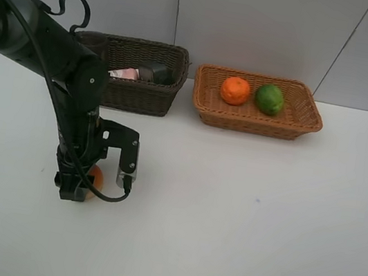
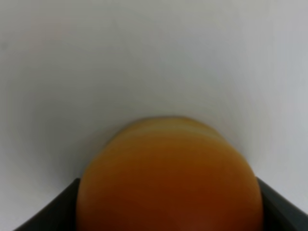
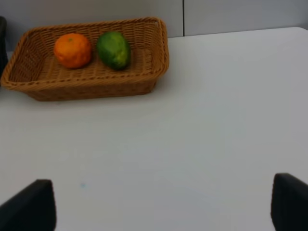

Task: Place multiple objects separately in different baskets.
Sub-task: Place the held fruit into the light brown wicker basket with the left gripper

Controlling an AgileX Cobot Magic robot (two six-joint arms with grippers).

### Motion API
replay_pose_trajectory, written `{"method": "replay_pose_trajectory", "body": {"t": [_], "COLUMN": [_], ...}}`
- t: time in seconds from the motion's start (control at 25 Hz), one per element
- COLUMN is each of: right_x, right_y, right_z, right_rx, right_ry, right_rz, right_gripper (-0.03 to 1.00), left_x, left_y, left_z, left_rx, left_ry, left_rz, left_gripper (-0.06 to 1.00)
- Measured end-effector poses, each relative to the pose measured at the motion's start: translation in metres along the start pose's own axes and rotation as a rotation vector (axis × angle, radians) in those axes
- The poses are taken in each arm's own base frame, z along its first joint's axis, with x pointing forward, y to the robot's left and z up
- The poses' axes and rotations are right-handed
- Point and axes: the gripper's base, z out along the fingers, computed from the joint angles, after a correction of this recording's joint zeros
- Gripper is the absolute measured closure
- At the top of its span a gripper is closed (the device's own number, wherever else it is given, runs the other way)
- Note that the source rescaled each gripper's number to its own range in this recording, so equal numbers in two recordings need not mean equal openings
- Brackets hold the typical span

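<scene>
- the left gripper (image 1: 95, 181) is down low on the white table (image 1: 240, 224), near the front left side.
- a red-orange bun (image 1: 96, 178) sits on the table right between its two black fingers (image 2: 50, 211), one on each side.
- the fingers are closed on the bun and grip it.
- in the left wrist view the bun (image 2: 168, 178) looks big and blurry and fills the space between the fingers.
- the right gripper (image 3: 163, 204) has its jaws wide apart with nothing between them, only bare table under it.
- farther back is the light orange-tan basket (image 1: 299, 121). an orange (image 1: 235, 90) and a green round fruit (image 1: 269, 98) lie in it side by side.
- the dark brown basket (image 1: 141, 96) stands just to the left of it, at the back by the wall.
- inside it you can see something pink (image 1: 125, 73) and something dark grey (image 1: 159, 73), partly hidden.
</scene>
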Motion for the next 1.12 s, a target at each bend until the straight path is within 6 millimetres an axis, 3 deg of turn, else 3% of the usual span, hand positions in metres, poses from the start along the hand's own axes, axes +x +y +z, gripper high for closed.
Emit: {"method": "replay_pose_trajectory", "body": {"t": [1.12], "right_x": [0.0000], "right_y": [0.0000], "right_z": [0.0000], "right_rx": [0.000], "right_ry": [0.000], "right_rz": [0.001], "right_gripper": [0.00], "left_x": [-0.0004], "left_y": [0.0008], "left_z": [-0.0012], "left_rx": [-0.009], "left_ry": [-0.006], "left_rz": [0.002], "left_gripper": [0.17]}}
